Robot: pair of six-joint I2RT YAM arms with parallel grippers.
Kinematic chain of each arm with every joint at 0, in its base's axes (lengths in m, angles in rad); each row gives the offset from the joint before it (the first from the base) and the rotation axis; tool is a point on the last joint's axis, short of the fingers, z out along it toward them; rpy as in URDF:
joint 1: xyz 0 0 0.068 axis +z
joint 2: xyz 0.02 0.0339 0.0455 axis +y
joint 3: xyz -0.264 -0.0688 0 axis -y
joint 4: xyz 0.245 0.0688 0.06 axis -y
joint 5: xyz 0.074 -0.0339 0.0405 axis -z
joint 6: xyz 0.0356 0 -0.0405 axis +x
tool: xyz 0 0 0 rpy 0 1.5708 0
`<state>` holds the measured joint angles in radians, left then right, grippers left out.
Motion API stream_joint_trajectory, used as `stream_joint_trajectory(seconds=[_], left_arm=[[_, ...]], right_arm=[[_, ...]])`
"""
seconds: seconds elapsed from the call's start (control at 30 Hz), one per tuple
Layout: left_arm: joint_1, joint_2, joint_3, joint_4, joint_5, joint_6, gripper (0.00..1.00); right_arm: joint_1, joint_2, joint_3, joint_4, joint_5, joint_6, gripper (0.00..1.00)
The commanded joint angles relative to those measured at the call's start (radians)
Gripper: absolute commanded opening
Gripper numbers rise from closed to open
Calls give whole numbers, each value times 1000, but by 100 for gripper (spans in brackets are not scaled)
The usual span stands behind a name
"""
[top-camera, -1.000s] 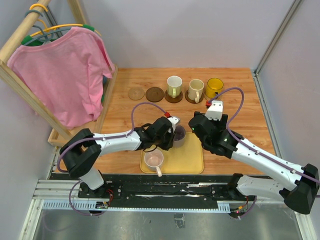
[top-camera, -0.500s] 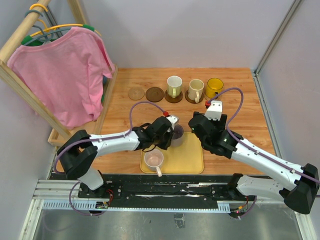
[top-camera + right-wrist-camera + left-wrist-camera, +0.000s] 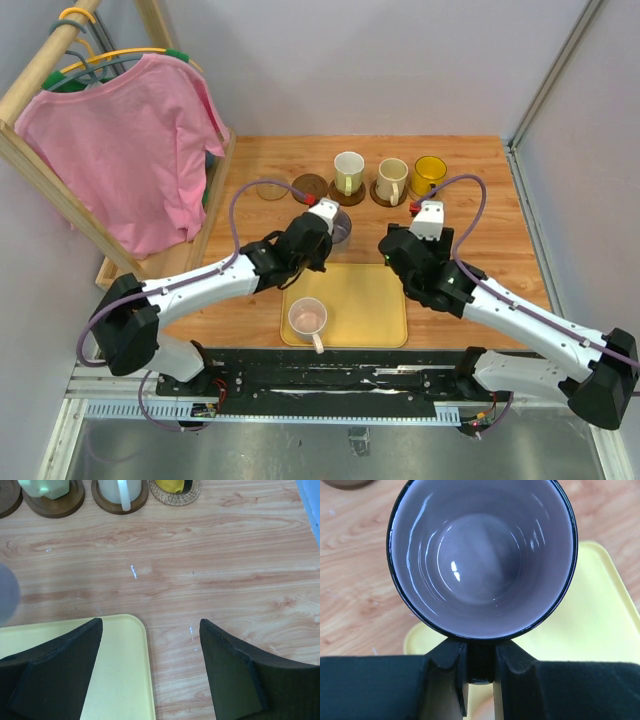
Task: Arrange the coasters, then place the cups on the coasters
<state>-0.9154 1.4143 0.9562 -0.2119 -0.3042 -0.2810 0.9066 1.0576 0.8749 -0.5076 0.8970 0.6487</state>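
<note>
The grey-purple cup (image 3: 481,560) is clamped by its handle in the left gripper (image 3: 480,664), mouth up, just beyond the yellow tray (image 3: 375,300), near an empty coaster (image 3: 310,187). The right gripper (image 3: 150,667) fingers are held apart.

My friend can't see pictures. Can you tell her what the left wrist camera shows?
An empty, shiny grey-purple cup with a dark rim fills the picture, seen from above, pinched at its near edge by the left claw. Under it lie the wooden table and a corner of the yellow tray.
</note>
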Motion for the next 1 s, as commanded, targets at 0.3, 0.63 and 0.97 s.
stream_joint_trajectory(seconds=[0.3, 0.63, 0.97], left_arm=[[357, 143, 144, 215, 8, -1, 1], [463, 377, 331, 299, 77, -10, 1], [495, 546, 468, 312, 121, 6, 0]], right_arm=[[-305, -110, -46, 167, -257, -165, 82], [-361, -22, -13, 246, -296, -297, 82], [-422, 11, -7, 290, -365, -312, 81]])
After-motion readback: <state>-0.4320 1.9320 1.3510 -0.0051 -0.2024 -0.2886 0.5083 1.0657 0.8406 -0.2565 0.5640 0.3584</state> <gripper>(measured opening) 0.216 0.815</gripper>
